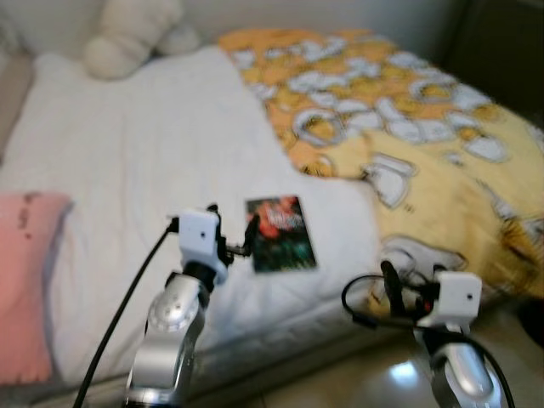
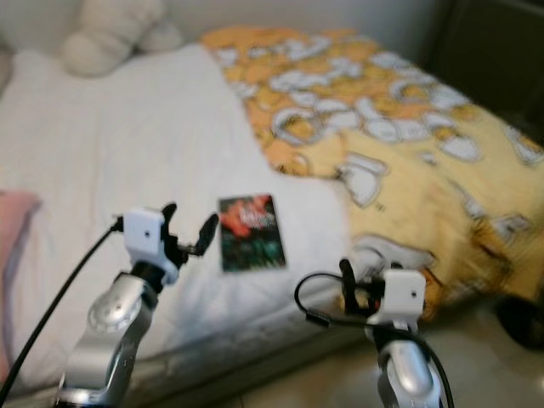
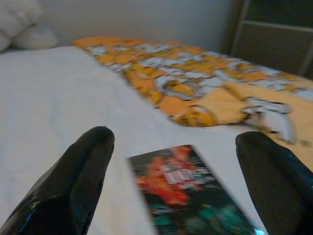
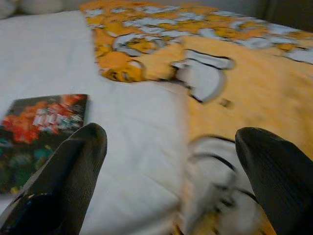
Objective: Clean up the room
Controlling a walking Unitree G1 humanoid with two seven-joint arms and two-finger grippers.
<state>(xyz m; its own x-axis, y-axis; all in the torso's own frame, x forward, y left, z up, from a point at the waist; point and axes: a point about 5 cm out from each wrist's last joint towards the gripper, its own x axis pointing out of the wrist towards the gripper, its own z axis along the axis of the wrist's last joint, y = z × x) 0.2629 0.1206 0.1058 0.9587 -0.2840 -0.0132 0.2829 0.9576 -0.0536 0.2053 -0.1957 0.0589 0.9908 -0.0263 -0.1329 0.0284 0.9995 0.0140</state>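
A dark book (image 1: 280,234) is seen lying flat on the white bed (image 1: 127,153), just ahead of the left gripper (image 1: 231,229), whose fingers are spread apart, as are those of the right gripper (image 4: 171,181).

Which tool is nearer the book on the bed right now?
Left. The left tool is open, raised just beside the book at its left edge. The right tool, also open, sits lower by the bed's near edge, off to the book's right.
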